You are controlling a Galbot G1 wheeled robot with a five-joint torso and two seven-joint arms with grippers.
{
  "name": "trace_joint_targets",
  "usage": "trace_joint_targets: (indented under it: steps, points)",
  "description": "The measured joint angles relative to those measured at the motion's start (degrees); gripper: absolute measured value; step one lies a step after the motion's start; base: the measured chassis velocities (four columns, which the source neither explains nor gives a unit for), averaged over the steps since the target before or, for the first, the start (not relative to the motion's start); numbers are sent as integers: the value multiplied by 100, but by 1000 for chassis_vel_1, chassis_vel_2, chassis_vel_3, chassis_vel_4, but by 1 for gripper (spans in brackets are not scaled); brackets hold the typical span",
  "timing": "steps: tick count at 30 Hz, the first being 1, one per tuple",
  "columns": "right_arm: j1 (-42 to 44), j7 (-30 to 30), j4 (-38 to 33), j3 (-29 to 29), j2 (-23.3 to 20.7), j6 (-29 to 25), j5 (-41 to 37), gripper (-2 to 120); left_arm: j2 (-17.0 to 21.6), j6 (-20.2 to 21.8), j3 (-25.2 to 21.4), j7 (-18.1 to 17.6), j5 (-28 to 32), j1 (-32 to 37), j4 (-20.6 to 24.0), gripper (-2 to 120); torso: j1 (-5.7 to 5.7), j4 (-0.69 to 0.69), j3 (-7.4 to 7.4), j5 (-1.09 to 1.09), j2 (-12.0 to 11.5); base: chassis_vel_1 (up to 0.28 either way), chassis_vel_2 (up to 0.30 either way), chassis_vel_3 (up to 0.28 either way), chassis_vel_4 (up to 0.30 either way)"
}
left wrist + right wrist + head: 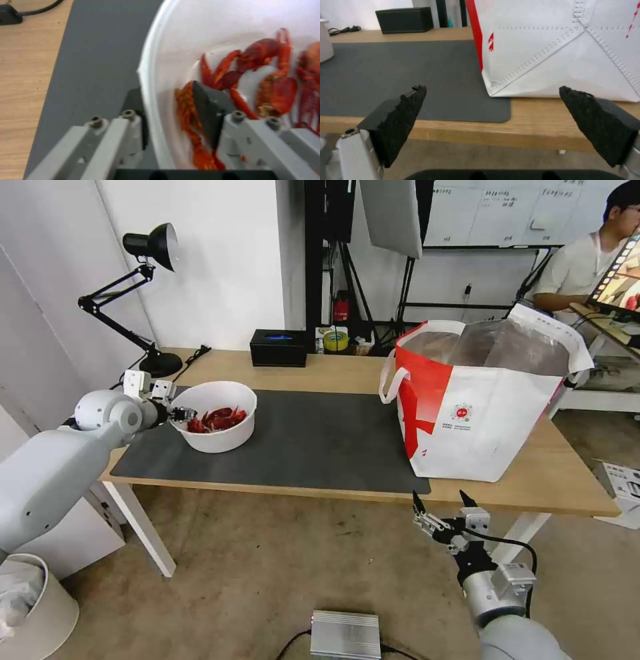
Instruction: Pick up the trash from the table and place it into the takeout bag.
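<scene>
Bowl [217,415] rim straddled by left gripper [179,414]; right gripper [442,505] spread wide

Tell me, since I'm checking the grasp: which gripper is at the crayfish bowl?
The left gripper: its fingers straddle the white bowl's rim. The right gripper hangs open just off the table edge, empty.

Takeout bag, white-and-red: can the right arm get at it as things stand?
Probably yes. The right gripper hangs open just off the table's front edge, facing the white-and-red takeout bag; nothing lies between them. It sits at about desktop height.
</scene>
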State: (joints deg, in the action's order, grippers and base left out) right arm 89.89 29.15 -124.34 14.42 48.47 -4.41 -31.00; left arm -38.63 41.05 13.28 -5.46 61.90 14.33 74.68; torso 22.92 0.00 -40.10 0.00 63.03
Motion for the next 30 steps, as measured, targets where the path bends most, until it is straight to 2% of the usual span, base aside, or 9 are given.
trace_joint_targets:
  steps: [2, 4, 6, 8, 17, 19, 23, 26, 30]
  points:
    - [0, 0, 0, 0, 0, 0, 0, 100, 19, 13, 9, 8, 0, 1, 17, 28, 0, 0, 0, 0, 0, 0, 0, 0, 0]
    - [0, 0, 0, 0, 0, 0, 0, 100, 68, 25, 24, 46, -4, 16, 77, 15, 0, 0, 0, 0, 0, 0, 0, 0, 0]
    - [0, 0, 0, 0, 0, 0, 0, 100, 89, 26, 27, 63, -5, 21, 105, 13, 0, 0, 0, -1, 0, 0, 0, 0, 0]
    - [0, 0, 0, 0, 0, 0, 0, 100, 129, 27, 13, 95, -2, 29, 169, 1, 0, 0, 0, -1, 0, 0, 0, 0, 0]
    - [0, 0, 0, 0, 0, 0, 0, 100, 263, -46, -255, 18, 338, -73, 512, 0, 0, 2, 0, -1, 0, 0, 0, 0, 0]
    - [0, 0, 0, 0, 0, 0, 0, 100, 259, -83, -304, -94, 607, -294, 741, 0, 0, 1, -1, 0, 0, 0, 0, 0, 0]
    - [0, 0, 0, 0, 0, 0, 0, 100, 173, -99, -213, -287, 923, -673, 1048, 0, 0, 0, 0, 1, 0, 0, 0, 0, 0]
    - [0, 0, 0, 0, 0, 0, 0, 100, 130, -93, -166, -362, 996, -775, 1121, 0, 0, 0, 0, 2, 0, 0, 0, 0, 0]
    - [0, 0, 0, 0, 0, 0, 0, 100, -108, -37, 67, -659, 1190, -1167, 1294, 0, 0, 0, -1, 1, 0, 0, 0, 0, 0]
